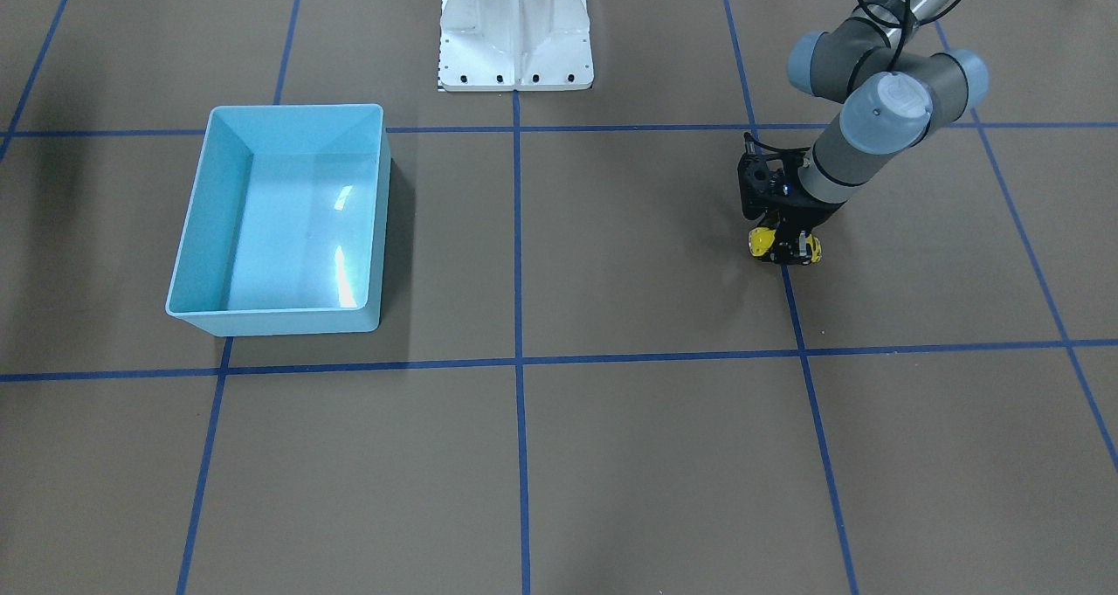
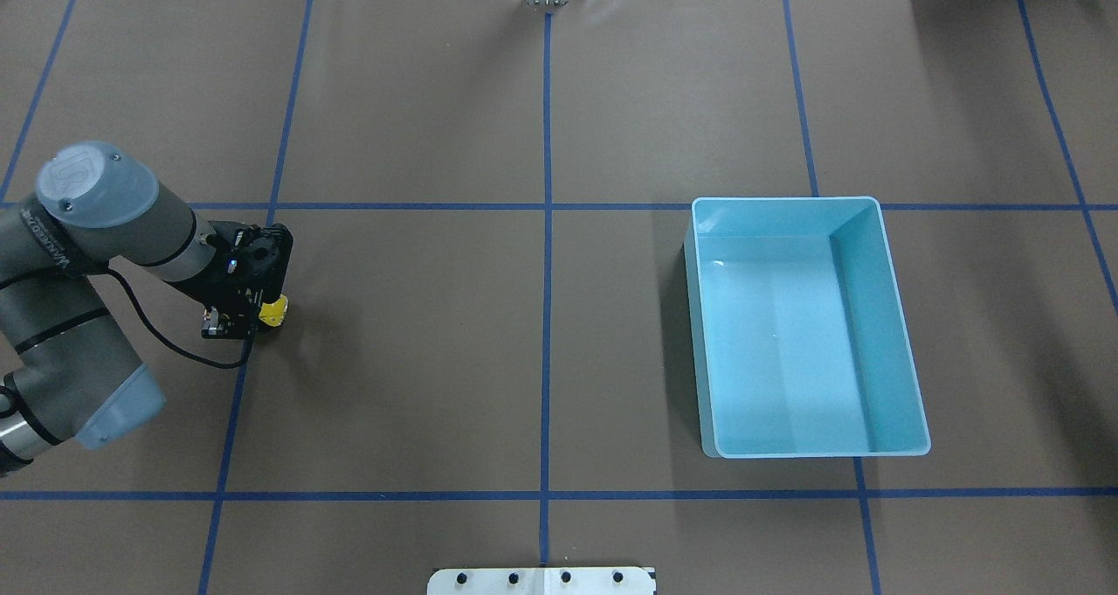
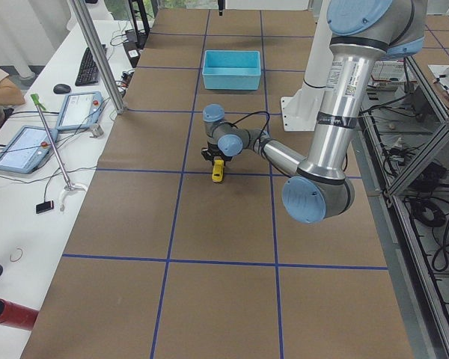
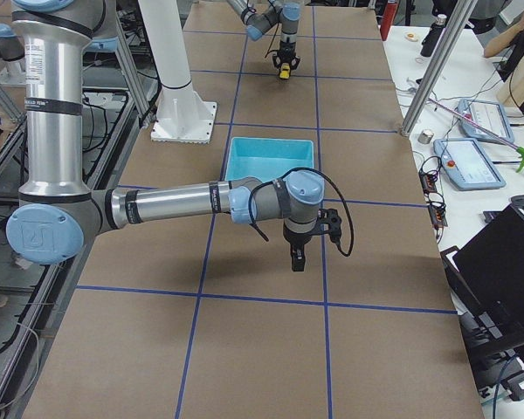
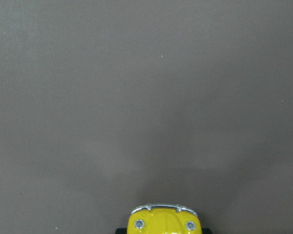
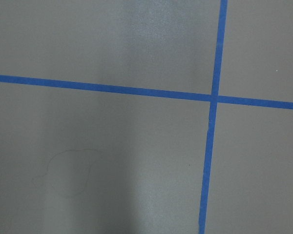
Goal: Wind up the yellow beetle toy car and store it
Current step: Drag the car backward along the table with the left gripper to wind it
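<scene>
Left arm point(image 1: 860, 141) bent low, left gripper point(image 1: 783, 252) pinching the yellow beetle toy car point(image 1: 762, 241) on the table point(image 1: 611, 254).
The front view shows yellow either side of the fingers; the wrist view catches only the nose (chrome bumper). The light blue bin point(image 1: 196, 219) stands well apart. The right gripper point(image 4: 297, 260) shows side-on only: spread or pressed together, I cannot tell.

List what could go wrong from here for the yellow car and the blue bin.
1. The left gripper pinches the yellow beetle toy car across its middle, with both ends sticking out. The car may twist or slip while being wound against the table.
2. The light blue bin sits far across the table, so a long carry or a hand-over could drop the car short of it.
</scene>
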Robot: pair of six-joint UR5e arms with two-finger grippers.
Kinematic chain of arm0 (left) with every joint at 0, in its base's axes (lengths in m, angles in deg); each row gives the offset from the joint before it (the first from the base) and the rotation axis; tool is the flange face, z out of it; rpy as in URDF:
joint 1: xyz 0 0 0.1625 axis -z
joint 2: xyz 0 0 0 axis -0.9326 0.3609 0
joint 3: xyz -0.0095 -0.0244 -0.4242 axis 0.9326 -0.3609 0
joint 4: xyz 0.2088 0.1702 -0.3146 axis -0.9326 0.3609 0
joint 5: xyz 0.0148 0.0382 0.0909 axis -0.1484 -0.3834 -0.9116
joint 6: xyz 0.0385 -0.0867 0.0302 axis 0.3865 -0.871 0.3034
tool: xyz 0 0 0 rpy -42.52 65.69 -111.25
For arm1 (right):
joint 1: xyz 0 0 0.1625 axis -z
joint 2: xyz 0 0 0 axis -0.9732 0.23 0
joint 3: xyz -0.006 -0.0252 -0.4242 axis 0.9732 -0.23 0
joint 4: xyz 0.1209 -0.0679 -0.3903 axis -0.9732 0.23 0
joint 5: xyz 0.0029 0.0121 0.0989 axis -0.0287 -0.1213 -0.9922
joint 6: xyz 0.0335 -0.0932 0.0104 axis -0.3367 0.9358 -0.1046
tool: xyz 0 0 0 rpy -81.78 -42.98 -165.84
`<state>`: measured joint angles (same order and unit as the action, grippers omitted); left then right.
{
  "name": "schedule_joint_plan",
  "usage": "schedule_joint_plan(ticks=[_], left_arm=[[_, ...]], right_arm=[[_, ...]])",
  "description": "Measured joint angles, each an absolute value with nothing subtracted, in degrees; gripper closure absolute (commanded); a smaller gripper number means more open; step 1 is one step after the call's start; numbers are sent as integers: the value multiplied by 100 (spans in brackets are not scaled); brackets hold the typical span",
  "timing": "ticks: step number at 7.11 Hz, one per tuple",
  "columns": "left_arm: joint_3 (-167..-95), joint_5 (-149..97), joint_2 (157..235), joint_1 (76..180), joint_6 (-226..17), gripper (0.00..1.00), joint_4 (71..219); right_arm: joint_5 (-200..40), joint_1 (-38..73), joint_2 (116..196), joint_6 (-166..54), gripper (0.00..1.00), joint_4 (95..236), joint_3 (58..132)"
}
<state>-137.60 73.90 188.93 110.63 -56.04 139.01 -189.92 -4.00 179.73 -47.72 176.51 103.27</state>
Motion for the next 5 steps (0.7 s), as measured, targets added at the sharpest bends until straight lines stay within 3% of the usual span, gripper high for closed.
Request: schedule_joint_plan(ticks=[5], left_arm=[[-13763, 7555, 18621, 11227, -5445, 98, 14126]], right_arm=[[-18992, -398, 17980, -4772, 0, 17651, 10335]])
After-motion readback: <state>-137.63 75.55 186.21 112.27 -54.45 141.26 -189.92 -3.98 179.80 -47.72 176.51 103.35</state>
